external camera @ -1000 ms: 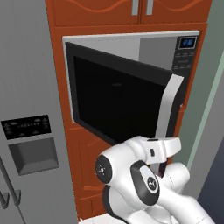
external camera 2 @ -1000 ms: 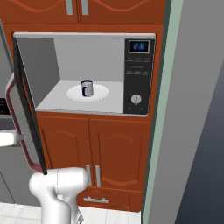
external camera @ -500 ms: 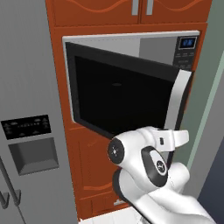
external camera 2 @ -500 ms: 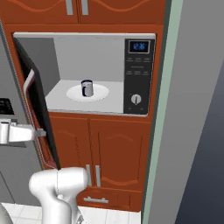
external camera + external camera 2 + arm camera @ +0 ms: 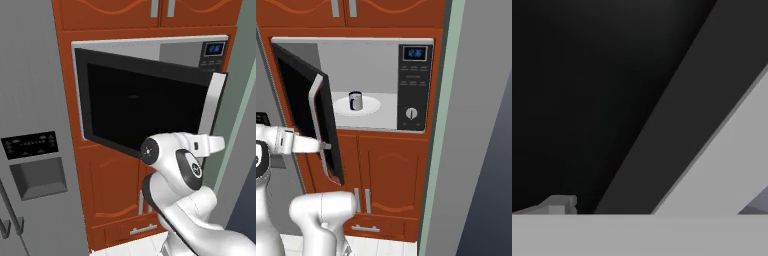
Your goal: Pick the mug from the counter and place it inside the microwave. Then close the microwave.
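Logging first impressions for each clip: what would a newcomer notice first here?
The microwave stands in orange cabinetry with its black glass door swung partly open. The mug sits on the white turntable inside. The gripper presses against the door's outer face by the silver handle.

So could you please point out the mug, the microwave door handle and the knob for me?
mug (image 5: 356, 100), right base view, its white side.
door handle (image 5: 316, 107), right base view, the silver bar.
knob (image 5: 411, 113), right base view, its round face.

microwave black, silver | mug white (blue rim) | cabinets reddish-brown
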Robot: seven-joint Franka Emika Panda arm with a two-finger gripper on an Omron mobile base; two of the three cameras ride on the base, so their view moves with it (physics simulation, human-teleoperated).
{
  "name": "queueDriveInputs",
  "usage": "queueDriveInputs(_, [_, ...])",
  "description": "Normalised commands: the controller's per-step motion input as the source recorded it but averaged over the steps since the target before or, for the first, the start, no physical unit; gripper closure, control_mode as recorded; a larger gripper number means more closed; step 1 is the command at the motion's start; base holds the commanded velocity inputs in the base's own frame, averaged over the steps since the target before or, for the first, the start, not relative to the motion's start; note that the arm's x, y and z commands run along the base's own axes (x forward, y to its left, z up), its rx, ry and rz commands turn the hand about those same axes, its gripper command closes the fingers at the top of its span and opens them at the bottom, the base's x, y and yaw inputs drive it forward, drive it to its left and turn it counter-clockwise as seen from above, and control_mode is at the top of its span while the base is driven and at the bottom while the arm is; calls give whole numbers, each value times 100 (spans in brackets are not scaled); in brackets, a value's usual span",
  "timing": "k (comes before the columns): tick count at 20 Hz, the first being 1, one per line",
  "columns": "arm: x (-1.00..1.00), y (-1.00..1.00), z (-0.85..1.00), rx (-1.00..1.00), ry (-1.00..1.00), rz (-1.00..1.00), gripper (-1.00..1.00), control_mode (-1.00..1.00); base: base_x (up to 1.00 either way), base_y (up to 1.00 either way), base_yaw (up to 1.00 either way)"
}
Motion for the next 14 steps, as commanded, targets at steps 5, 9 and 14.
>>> queueDriveInputs(5, [68,-37,6,0,0,8,-100,-100,0,0,0])
queueDriveInputs(9, [62,-37,1,0,0,13,-100,-100,0,0,0])
queueDriveInputs(14, [55,-35,0,0,-1,16,-100,-100,0,0,0])
